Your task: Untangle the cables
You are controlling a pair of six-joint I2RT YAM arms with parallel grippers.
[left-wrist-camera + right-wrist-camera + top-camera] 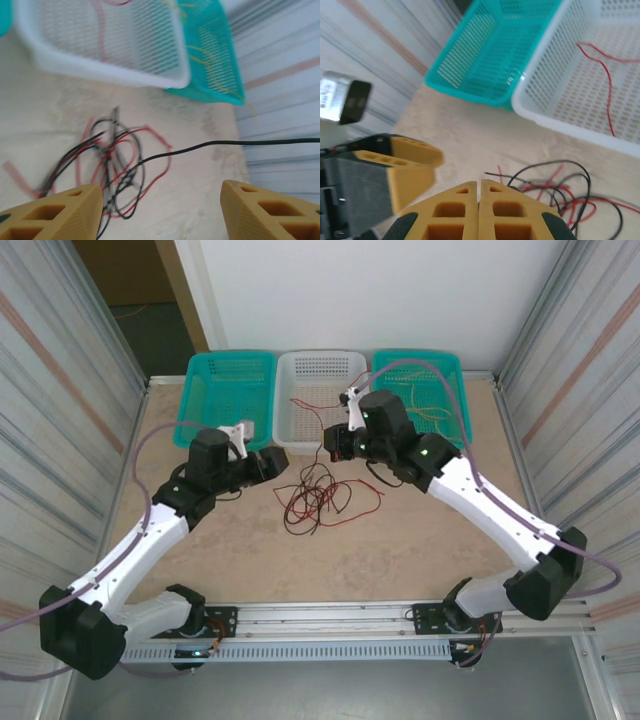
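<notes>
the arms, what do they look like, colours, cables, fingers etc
The left arm and right arm have white links and black joint housings, each with a lilac-grey hose looping along it. Small green lights glow on the right arm's joints. The left gripper and right gripper have mustard-yellow wedge fingers with square cut-out windows.

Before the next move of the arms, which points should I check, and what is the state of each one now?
1. The left pincer is open: ok.
2. The right pincer is shut: ok.
3. The right pincer really grips the stretched black cable: cannot tell.
4. The tangle of red and black strands is pulled apart: not ok.
5. The red cable lies inside the white basket: ok.
</notes>
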